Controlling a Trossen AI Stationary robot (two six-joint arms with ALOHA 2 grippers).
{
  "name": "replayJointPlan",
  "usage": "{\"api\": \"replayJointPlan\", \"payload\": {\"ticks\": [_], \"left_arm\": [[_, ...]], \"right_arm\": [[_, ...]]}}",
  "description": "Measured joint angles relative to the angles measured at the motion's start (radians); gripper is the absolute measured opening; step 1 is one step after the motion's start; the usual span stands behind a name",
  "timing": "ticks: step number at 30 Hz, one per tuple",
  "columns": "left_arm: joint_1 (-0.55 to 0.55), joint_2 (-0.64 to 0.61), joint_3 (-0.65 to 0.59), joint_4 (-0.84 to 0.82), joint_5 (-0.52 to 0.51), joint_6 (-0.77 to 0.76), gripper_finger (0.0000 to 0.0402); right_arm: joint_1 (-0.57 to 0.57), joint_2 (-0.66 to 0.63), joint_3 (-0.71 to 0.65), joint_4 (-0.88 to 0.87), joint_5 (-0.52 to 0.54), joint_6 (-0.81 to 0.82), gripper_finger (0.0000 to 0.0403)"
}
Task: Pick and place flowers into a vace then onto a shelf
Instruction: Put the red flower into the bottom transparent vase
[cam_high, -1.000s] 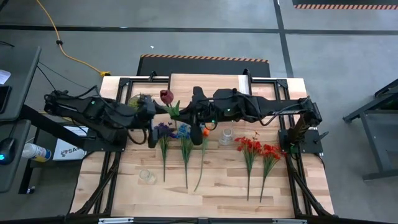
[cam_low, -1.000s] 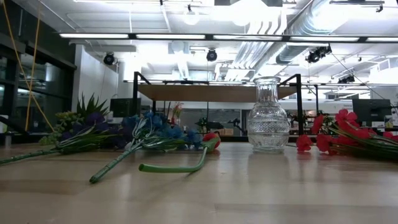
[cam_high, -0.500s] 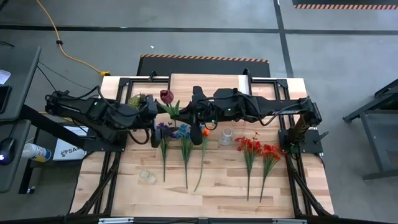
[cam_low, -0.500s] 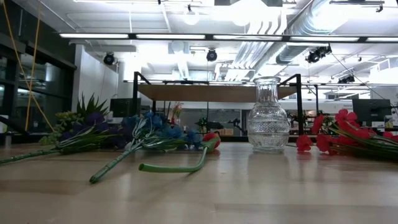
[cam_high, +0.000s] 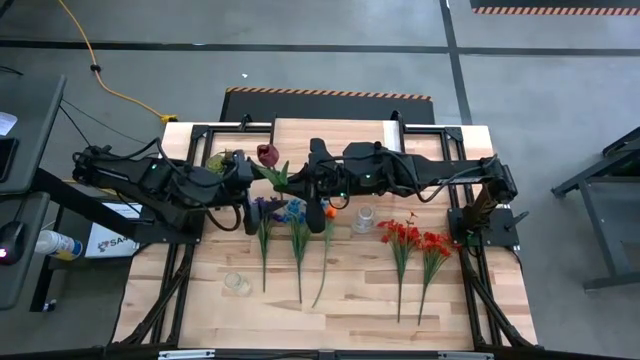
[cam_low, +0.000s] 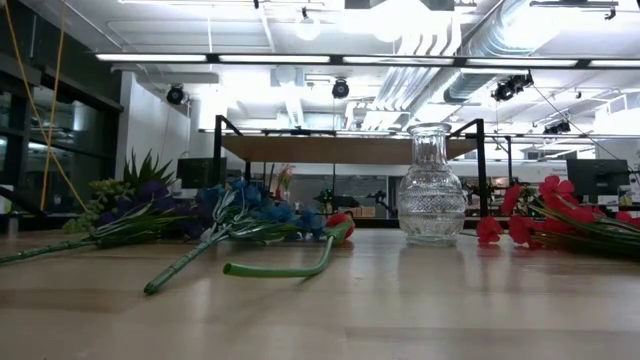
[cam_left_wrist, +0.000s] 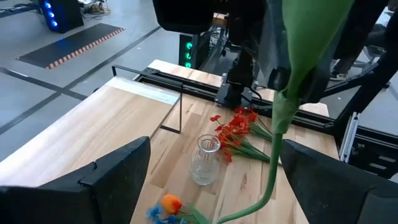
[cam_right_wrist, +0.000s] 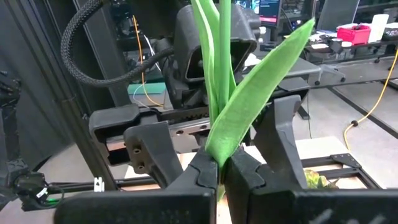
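Bright overhead strip lights glare; near foreground slightly blurred.

Flowers: one dark red bloom (cam_high: 267, 154) w/ green leaves, raised over shelf, stem pinched in right gripper (cam_right_wrist: 222, 177). Purple (cam_high: 262, 209), blue (cam_high: 294, 211), orange (cam_high: 330, 212) stems lie flat mid-table, side by side. Two red sprays (cam_high: 412, 239) flat, right of glass vase (cam_high: 365, 218), empty, upright. Shelf (cam_high: 335, 133): light wood, black legs, table's far edge.
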Motion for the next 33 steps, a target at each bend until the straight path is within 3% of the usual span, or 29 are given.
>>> {"api": "replayJointPlan", "payload": {"ticks": [4, 15, 25, 33], "left_arm": [[0.000, 0.003, 0.000, 0.000, 0.000, 0.000, 0.0355], [0.000, 0.003, 0.000, 0.000, -0.004, 0.019, 0.0215], [-0.001, 0.003, 0.001, 0.002, 0.026, 0.060, 0.0034], [0.000, 0.004, 0.001, 0.016, 0.024, 0.068, 0.0039]], "right_arm": [[0.000, 0.000, 0.000, 0.000, 0.000, 0.000, 0.0003], [0.000, 0.001, 0.000, 0.000, 0.004, -0.001, 0.0002], [-0.001, 0.001, 0.000, -0.002, 0.009, 0.000, 0.0004], [-0.001, 0.001, 0.000, -0.008, 0.017, 0.002, 0.0006]]}}
